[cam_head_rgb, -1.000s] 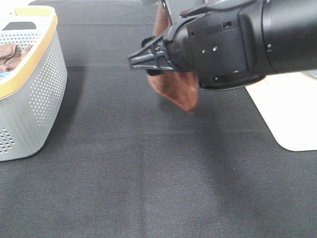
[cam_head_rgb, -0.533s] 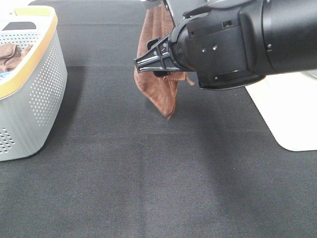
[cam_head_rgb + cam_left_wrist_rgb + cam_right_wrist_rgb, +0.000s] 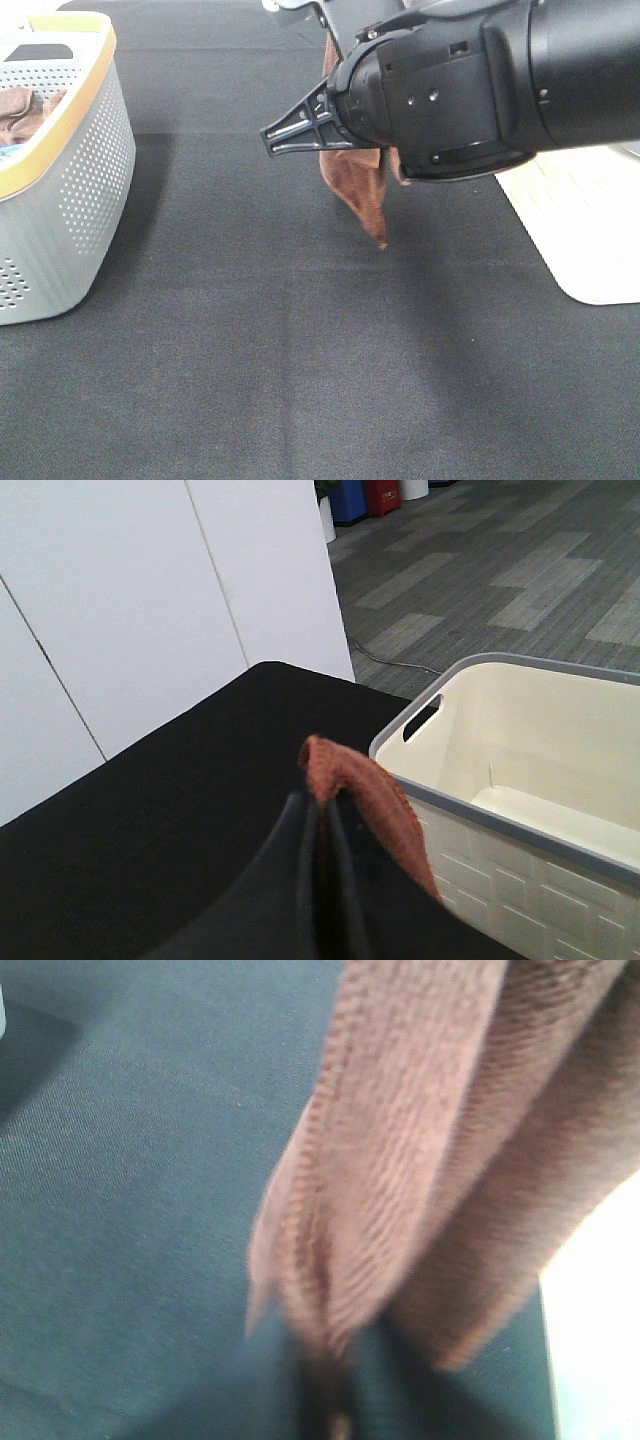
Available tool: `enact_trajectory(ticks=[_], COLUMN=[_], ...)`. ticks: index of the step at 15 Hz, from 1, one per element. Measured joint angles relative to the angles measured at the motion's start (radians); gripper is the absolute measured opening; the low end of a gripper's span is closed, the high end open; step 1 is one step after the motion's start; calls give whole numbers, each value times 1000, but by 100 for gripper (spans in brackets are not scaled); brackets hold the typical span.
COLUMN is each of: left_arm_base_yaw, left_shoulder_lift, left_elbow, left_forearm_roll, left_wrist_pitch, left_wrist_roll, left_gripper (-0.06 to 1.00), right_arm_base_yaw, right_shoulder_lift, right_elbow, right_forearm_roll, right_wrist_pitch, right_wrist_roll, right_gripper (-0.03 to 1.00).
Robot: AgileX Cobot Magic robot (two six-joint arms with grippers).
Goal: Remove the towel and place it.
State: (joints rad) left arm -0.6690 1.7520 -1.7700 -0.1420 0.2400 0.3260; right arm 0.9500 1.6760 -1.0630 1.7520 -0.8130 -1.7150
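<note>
The rust-brown towel hangs in folds above the black table, its lowest corner well above the cloth. My left gripper is shut on the towel's stitched edge; in the exterior view that arm is out of sight. My right gripper points left, close in front of the towel, with its fingers together and nothing at the tips. In the right wrist view the towel hangs blurred right before the camera, and the gripper is a narrow dark shape below it.
A grey perforated basket with a yellow rim stands at the left, with a duller brown cloth inside. A white surface lies at the right. The left wrist view shows a cream basket with a grey rim.
The towel swung left and spread, then swung back right and now hangs narrower. My right gripper's tip shifted slightly right, then back left and lower.
</note>
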Motion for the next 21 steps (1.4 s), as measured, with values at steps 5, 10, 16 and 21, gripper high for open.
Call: enact_trajectory(ticks=[5,10,16,21], left_arm_base_yaw=[53,180,246,246], left_shoulder_lift=[0,0,0,0], left_elbow=[0,0,0,0], left_forearm_roll=[2,4,26,29], left_wrist_pitch=[39,156,395,482], left_wrist_roll=[-9,-133,-165,-165], left_gripper=[0,0,0,0], right_arm_base_yaw=[0,0,0,0], right_shoulder_lift=[-25,-117,-174,-174], right_elbow=[0,45,149,155], right_forearm_roll=[0,-3,-4,-26], right_wrist_pitch=[137,419,711,882], right_wrist_roll=[-49,-105,-126,-118], right_gripper=[0,0,0,0])
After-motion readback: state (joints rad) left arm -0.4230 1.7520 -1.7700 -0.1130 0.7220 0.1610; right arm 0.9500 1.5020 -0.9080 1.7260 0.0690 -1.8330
